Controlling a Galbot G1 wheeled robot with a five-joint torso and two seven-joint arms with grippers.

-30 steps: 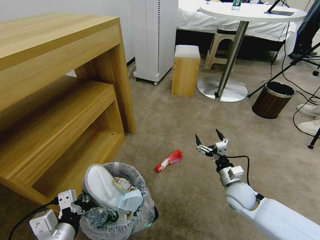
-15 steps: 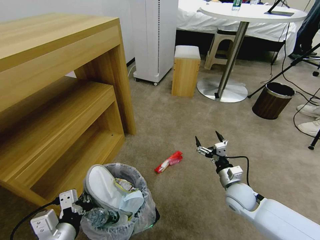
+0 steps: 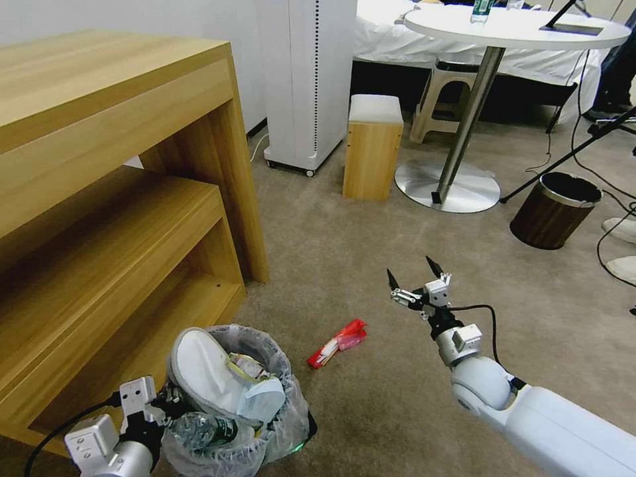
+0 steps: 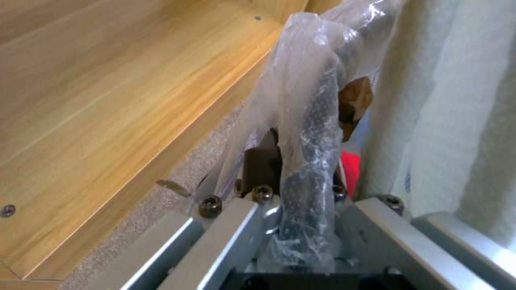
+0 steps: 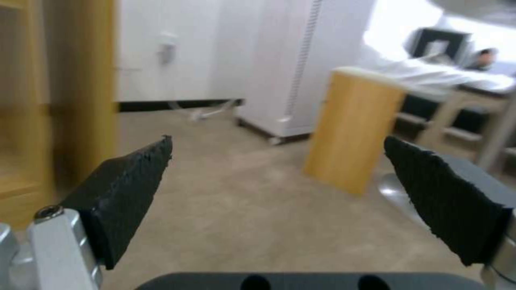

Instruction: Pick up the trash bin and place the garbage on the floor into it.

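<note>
One wooden shelf unit (image 3: 112,199) far left on the floor (image 3: 344,238). Near left, trash bin (image 3: 278,424), stuffed with a white slipper (image 3: 199,371), rim pinched tight by left gripper (image 3: 165,405). Right gripper (image 3: 412,279) raised near right, fingers spread, empty. Between them on carpet, red wrapper (image 3: 336,342).

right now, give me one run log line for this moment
left gripper: shut on trash bin rim | right gripper: open, above floor | red wrapper: on floor between them
</note>
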